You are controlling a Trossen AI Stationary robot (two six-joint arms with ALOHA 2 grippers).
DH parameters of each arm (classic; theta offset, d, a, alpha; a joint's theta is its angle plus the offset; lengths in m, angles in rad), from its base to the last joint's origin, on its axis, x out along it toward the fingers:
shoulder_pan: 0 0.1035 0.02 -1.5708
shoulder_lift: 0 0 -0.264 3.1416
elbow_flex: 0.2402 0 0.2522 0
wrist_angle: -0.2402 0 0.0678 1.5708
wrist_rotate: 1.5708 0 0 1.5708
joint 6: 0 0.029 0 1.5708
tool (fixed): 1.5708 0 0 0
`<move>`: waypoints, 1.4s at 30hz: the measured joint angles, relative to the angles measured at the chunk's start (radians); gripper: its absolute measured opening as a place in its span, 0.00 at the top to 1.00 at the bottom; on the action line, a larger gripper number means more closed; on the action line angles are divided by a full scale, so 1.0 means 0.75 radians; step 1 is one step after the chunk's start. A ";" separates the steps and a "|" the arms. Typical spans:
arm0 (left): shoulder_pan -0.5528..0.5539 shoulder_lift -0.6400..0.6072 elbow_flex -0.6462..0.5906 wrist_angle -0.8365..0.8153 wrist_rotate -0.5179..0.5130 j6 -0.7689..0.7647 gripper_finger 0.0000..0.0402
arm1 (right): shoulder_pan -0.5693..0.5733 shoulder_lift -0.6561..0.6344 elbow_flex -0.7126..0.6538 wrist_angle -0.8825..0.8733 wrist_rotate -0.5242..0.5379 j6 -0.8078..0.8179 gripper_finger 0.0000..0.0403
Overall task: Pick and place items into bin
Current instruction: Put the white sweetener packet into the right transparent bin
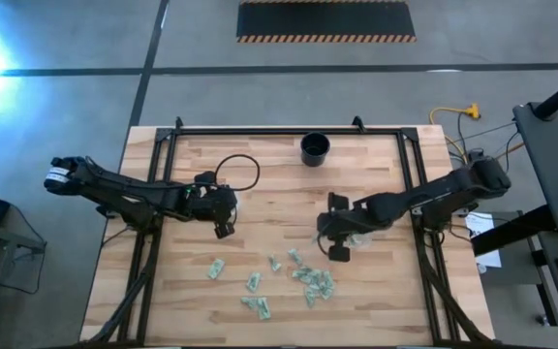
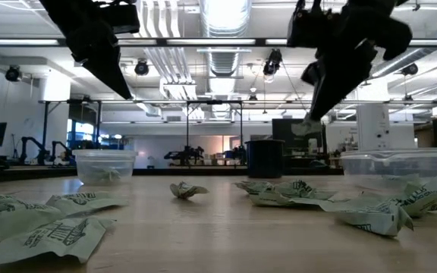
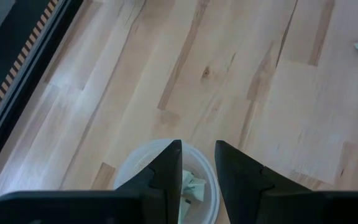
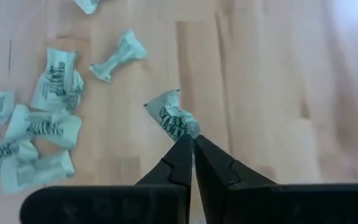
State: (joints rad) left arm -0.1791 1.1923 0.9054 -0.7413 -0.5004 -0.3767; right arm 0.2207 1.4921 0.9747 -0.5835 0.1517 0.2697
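A small pale green and white printed packet (image 4: 171, 118) is being held clamped at the fingertips of the right gripper (image 4: 192, 142) above the light wooden table (image 1: 269, 184), while the left gripper (image 3: 197, 155), jaws slightly apart, is being held over a clear round plastic tub (image 3: 135, 171) containing a crumpled packet.

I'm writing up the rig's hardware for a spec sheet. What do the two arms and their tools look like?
Both arms are dark, jointed and slim. The left arm has a pale band at its outer end and a thin black cable looping off its wrist. Each tool, left and right, has two matte black wedge fingers tapering to narrow tips.
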 joint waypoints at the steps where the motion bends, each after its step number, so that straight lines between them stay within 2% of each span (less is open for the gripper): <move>1: 0.000 0.000 0.000 0.000 -0.003 0.000 0.80 | 0.000 -0.026 0.007 -0.038 0.014 0.006 0.98; 16: 0.000 0.000 0.000 0.046 -0.014 -0.003 0.80 | 0.002 -0.490 -0.100 -0.553 0.126 0.343 0.98; 20: 0.000 0.000 0.000 0.070 -0.015 -0.004 0.80 | 0.002 -0.563 -0.160 -0.568 0.149 0.412 0.98; 38: 0.001 0.000 0.000 0.147 -0.017 -0.004 0.80 | 0.002 -0.494 -0.357 -0.406 0.152 0.427 0.98; 42: 0.001 0.000 0.000 0.151 -0.016 -0.005 0.80 | 0.002 -0.496 -0.369 -0.359 0.152 0.407 0.95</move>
State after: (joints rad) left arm -0.1787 1.1923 0.9054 -0.6281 -0.5125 -0.3801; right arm 0.2220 1.1202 0.6983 -0.8527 0.2653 0.5751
